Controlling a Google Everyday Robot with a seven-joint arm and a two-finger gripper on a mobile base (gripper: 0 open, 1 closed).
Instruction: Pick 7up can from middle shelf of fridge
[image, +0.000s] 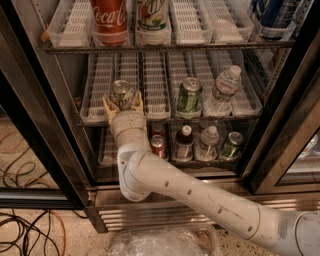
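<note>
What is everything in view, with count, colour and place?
fridge: one, steel, black-framed doors.
middle shelf: one, white trays, across fridge.
7up can: one, silver-white, middle shelf, left.
green can: one, green, middle shelf, centre-right.
water bottle: one, clear, middle shelf, right.
Coca-Cola bottle: one, red, top shelf.
pale bottle: one, white-green, top shelf, beside it.
blue container: one, blue, top shelf, far right.
red can: at least one, red, bottom shelf.
dark bottle: one, dark, bottom shelf, centre.
small water bottle: one, clear, bottom shelf.
lower green can: one, green, bottom shelf, right.
cables: several, black and orange, floor left.
plastic bag: one, clear, bottom edge.
arm: one, white, from lower right.
tool: one, tan, at the 7up can.
</note>
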